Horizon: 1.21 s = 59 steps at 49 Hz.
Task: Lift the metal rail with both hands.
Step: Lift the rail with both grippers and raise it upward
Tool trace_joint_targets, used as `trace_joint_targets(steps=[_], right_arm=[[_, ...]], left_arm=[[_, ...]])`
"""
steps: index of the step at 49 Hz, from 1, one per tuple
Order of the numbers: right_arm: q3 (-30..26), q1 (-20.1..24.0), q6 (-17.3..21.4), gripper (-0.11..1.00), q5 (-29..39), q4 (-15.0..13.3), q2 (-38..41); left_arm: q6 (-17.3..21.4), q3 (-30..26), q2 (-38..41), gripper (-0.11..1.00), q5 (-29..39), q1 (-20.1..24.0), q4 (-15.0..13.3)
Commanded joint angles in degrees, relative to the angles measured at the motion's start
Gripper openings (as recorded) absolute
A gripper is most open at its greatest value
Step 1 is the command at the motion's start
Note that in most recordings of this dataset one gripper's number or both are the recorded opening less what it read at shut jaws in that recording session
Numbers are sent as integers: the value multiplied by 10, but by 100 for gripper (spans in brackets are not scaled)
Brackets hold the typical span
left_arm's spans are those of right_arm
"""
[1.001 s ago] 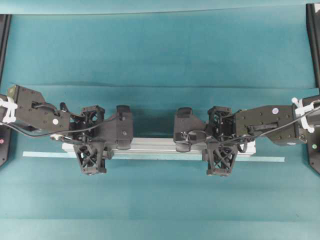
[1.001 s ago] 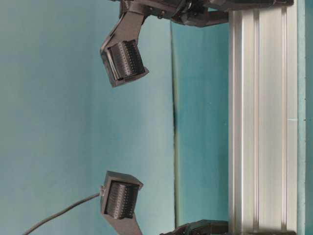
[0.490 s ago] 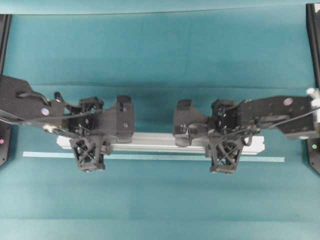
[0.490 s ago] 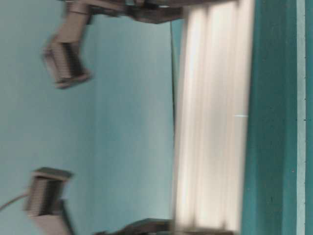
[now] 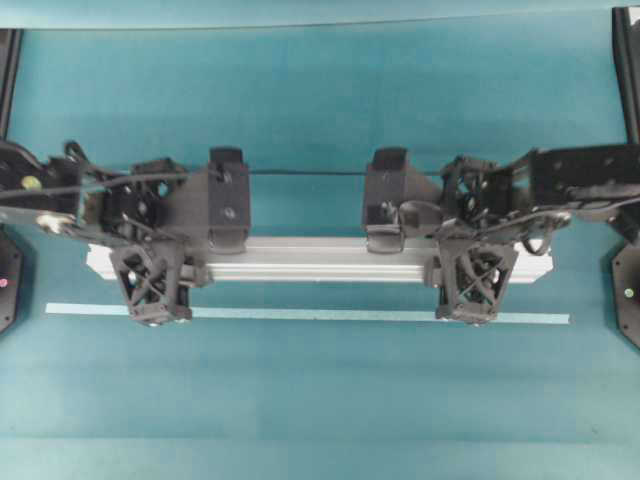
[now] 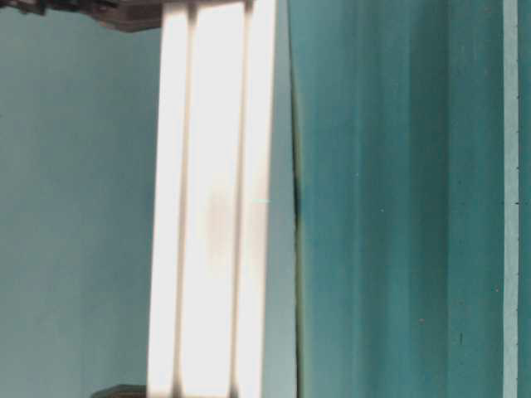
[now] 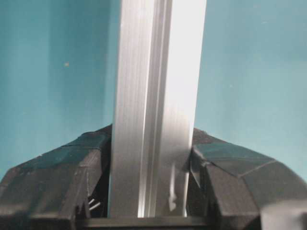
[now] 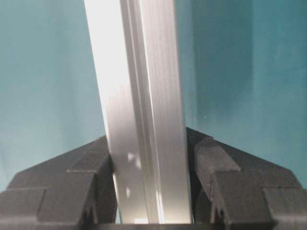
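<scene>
Teal table (image 5: 320, 100), pale tape strip (image 5: 310, 314) across the lower middle. Metal rail (image 5: 310, 262): long axis left to right at frame centre, just above the strip. Left gripper (image 5: 150, 265) pinches its left end, right gripper (image 5: 478, 265) its right; neither nearer.

No writing, label, brand or number can be read anywhere here: the metal rail (image 5: 318, 262) shows only bare grooved silver, and the black arms carry a few small coloured dots too tiny to make out as signs.
</scene>
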Motion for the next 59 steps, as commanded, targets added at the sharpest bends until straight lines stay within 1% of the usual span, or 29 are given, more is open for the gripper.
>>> trace_joint_targets(steps=[1,16,31,51,59], right_arm=[[-35,-1,4,39,4,2,-6],[-95,-5,5,39,78,-1,-1],[-148,-12,4,39,131,-3,0],[-239,-12,5,39,217,-3,1],[-275,-12,5,39,238,-6,1]], left_arm=[[-4,-35,-13,37,4,4,2],[0,-82,-14,37,37,11,2],[1,-126,-25,37,95,25,2],[4,-212,-23,37,160,32,2],[5,-246,-24,37,183,36,2]])
